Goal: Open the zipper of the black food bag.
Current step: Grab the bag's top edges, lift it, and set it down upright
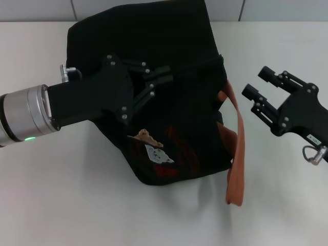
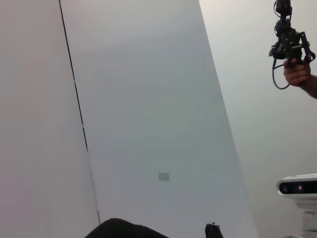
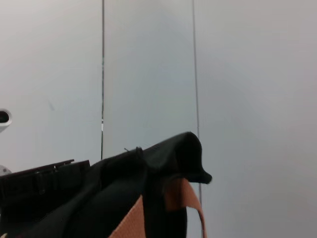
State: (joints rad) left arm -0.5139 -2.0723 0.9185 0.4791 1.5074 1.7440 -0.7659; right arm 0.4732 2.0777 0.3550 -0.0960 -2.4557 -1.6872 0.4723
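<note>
Seemingly mid-grasp, the left gripper (image 1: 163, 77) pinches the boxy black fabric food bag (image 1: 184, 143) near its top, while the right gripper (image 1: 256, 84), fingers apart beside it, must next find the zipper pull, which I cannot see.

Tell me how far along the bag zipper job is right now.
Nothing looks done: the black food bag lies slumped on the table, with no opening visible. In hand: the left tool is over the bag's top, closed there; whether it holds the zipper pull is unclear. The right tool hovers open beside the strap. Unzipping remains.
</note>
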